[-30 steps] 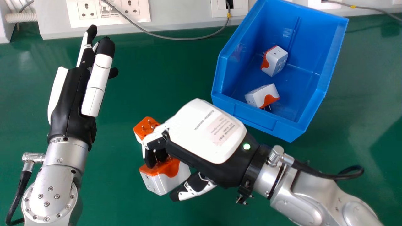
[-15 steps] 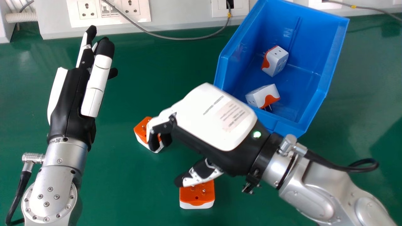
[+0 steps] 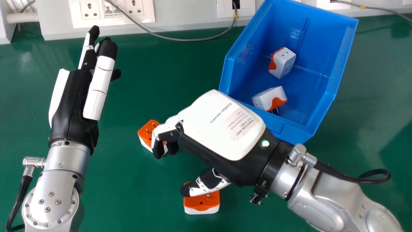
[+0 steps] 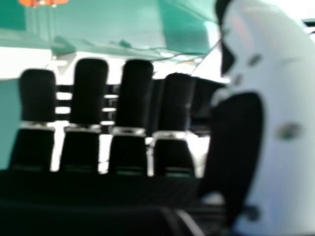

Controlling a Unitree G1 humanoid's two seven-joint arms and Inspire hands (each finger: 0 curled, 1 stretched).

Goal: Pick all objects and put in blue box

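Head view: two plug adapters remain for the blue box [image 3: 291,129]. The farther adapter [image 3: 147,131] sits on the table, partly hidden by the right hand [image 3: 222,125]; the nearer adapter [image 3: 201,203] lies below the thumb, pins up. I cannot tell whether either is being touched. The right hand is bent at the fingers with its thumb held well apart, and nothing is visible between them. The left hand [image 3: 72,106], at the view's left, has straight fingers.

Each adapter is probably light, hard plastic, rigid and a little slippery on its smooth white sides. Those sides look the best grip, fingers opposite thumb; the metal pins could snag or tip it.

Inside the box lie an upper adapter [image 3: 285,62] and a lower adapter [image 3: 269,98]. The green tabletop [image 3: 128,199] looks smooth and faintly glossy, so a nudged adapter might slide. Behind it, a grey cable [image 3: 193,39] droops near the wall sockets [image 3: 112,23].
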